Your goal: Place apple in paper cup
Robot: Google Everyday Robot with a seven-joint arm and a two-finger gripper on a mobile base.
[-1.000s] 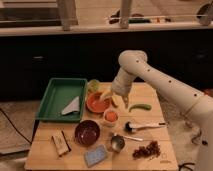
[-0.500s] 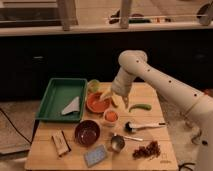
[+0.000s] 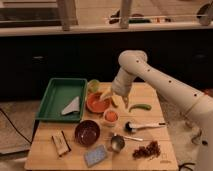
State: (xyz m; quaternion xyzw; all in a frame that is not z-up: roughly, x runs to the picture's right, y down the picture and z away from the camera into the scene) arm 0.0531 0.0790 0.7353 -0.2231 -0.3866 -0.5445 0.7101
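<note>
The apple (image 3: 110,115) is orange-red and sits in the mouth of the small white paper cup (image 3: 110,121), which stands upright near the middle of the wooden table. My gripper (image 3: 111,99) hangs just above and slightly behind the cup, over the right rim of the orange bowl (image 3: 95,104). It is apart from the apple. The white arm reaches in from the right.
A green tray (image 3: 56,90) holding a white cloth (image 3: 71,106) is at the left. A dark bowl (image 3: 87,132), a metal measuring cup (image 3: 117,143), a blue sponge (image 3: 95,155), a grape bunch (image 3: 146,150), a dark-headed utensil (image 3: 142,126) and a green vegetable (image 3: 140,107) surround the cup.
</note>
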